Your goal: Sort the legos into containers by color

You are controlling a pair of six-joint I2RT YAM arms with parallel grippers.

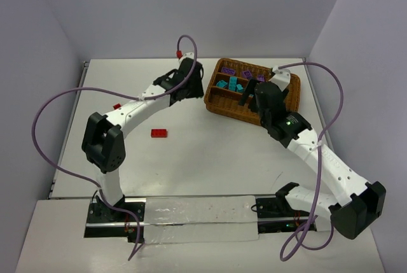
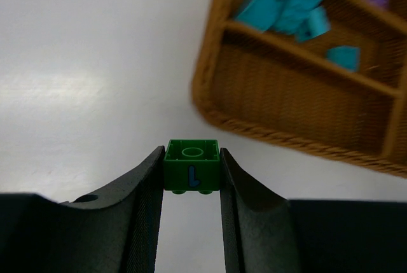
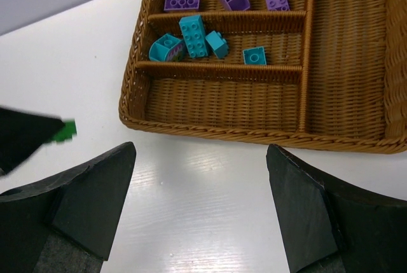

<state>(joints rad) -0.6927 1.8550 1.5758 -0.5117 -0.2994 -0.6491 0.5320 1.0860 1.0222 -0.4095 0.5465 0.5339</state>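
**Presently: green brick pinched in left gripper, just off the tray**

Left gripper (image 2: pixel 191 155) closed on a green brick (image 2: pixel 192 170). Both fingers press its sides, studs pointing away from the wrist camera. Brick is held over the white surface (image 1: pixel 210 152), just beside the left wall of the wicker tray (image 3: pixel 137 76), outside it.

Right gripper (image 3: pixel 200 158) open wide, nothing between the fingers. It hangs over the surface at the lower edge of the tray in its wrist view.

Tray contents, right wrist view: purple bricks (image 3: pixel 182 0) in the top slot, teal bricks (image 3: pixel 192 34) in the slot below.

Red bricks lie loose on the surface, left of centre in the top view, well apart from the tray.
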